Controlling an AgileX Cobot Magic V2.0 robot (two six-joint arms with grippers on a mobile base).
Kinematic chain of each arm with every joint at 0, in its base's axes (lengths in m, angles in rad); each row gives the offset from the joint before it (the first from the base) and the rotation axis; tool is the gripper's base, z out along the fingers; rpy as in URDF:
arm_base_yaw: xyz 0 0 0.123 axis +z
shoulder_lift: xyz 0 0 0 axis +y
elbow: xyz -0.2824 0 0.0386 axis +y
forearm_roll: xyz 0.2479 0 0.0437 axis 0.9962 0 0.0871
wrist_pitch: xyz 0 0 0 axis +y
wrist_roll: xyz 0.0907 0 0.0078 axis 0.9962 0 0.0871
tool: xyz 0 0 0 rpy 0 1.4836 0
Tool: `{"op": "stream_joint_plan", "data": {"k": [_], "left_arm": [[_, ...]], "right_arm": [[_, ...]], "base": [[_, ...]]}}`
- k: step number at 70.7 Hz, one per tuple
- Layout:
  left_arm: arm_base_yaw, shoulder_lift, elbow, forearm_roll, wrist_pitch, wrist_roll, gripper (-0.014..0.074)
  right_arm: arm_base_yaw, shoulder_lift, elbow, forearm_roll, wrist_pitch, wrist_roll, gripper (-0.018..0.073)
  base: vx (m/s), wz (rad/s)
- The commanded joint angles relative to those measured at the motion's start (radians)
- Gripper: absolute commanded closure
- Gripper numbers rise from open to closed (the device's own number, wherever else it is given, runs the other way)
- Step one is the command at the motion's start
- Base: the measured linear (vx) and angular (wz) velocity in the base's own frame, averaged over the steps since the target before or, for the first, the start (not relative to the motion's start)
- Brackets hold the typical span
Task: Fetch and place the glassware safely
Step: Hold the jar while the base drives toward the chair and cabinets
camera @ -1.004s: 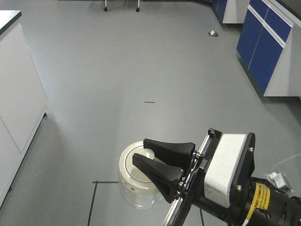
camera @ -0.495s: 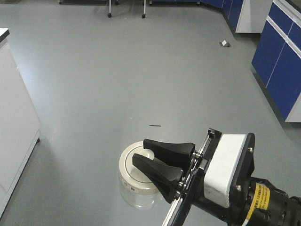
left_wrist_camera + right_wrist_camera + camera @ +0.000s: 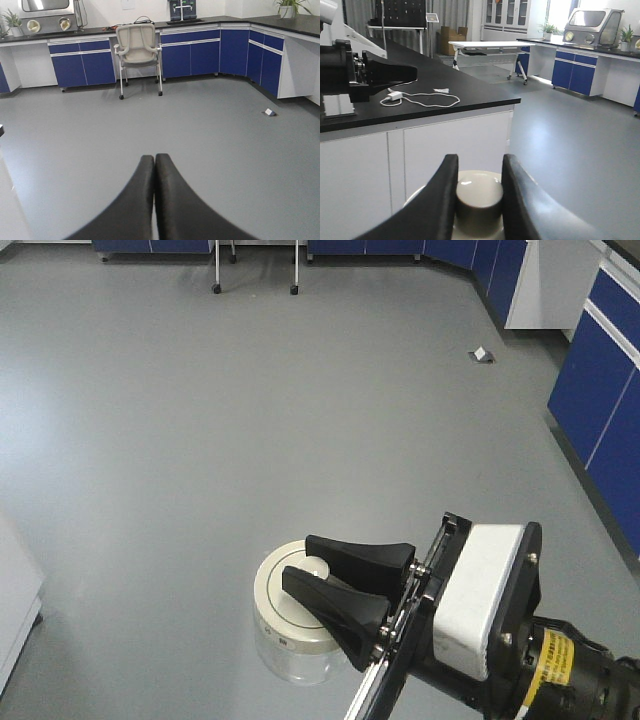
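The glassware (image 3: 285, 625) is a squat clear jar with a cream-white lid, hanging above the grey floor at the lower middle of the front view. My right gripper (image 3: 300, 562) is shut on the knob (image 3: 479, 195) of its lid, one black finger on each side. In the right wrist view only the knob and a part of the lid show between the fingers (image 3: 442, 190). My left gripper (image 3: 154, 161) is shut with nothing in it, its tips pressed together, pointing across the open floor.
A black-topped white counter (image 3: 410, 125) with a white cable stands left of the right gripper. Blue cabinets (image 3: 600, 370) line the right wall and the far wall (image 3: 190, 55). A wheeled chair (image 3: 138, 55) stands at the far cabinets. A small white object (image 3: 482, 355) lies on the floor.
The whole view has swung across the room: the white counter at the left has slid mostly out of the front view and the far cabinets have come in. The jar stays held the same way.
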Motion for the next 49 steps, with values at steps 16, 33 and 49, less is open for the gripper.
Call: {"op": "stream_joint_plan", "data": {"k": [16, 33, 49], "left_arm": [[-0.005, -0.001, -0.027, -0.007, -0.071, -0.009, 0.0603], [-0.005, 0.000, -0.027, -0.007, -0.071, -0.009, 0.0603], [-0.005, 0.000, -0.027, -0.007, -0.071, -0.009, 0.0603]], "right_arm": [[-0.001, -0.019, -0.030, 0.011, -0.105, -0.003, 0.0560], [-0.001, -0.019, -0.030, 0.011, -0.106, -0.003, 0.0560], [-0.001, -0.019, -0.030, 0.011, -0.105, -0.003, 0.0560]], "base": [[0.56, 0.01], [0.58, 0.05], [0.59, 0.06]]}}
